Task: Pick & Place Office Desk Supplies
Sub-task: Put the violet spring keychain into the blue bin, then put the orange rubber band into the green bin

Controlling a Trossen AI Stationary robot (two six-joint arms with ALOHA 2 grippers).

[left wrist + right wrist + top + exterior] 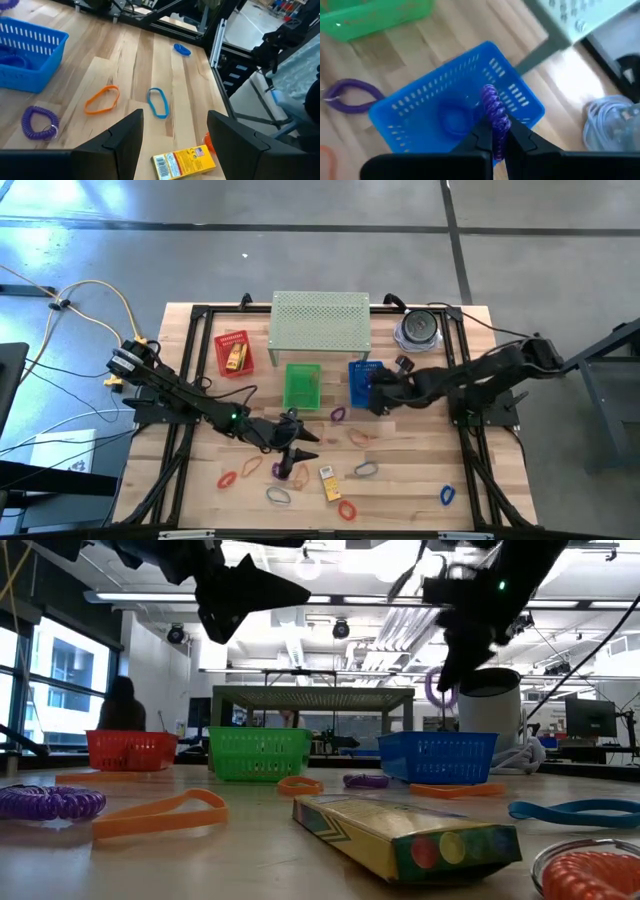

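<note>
My right gripper (496, 131) (375, 392) is shut on a purple coiled loop (492, 107), which hovers over the blue mesh basket (455, 107) (362, 383). A blue loop lies inside that basket. My left gripper (175, 120) (297, 455) stands open above the table's near middle, over a yellow packet (185, 161) without touching it. Loose loops lie flat on the wood around it: an orange one (102, 99), a blue one (158, 102) and a purple coil (39, 121). My right gripper pinches one strand of the purple coiled loop (497, 122) between its two fingertips. The fingers slant downward from the table's right side. The loop sticks out past the fingertips, lifted clear above the blue basket, and shows in the low view as a ring (437, 685) beside the gripper.
A green basket (302, 385) and a red basket (233, 352) with a yellow packet in it stand left of the blue one, before the pale green shelf (320, 322). More loops (279, 496) and a blue loop (447, 495) lie near the front edge. A coiled cable (418, 328) sits at the far right.
</note>
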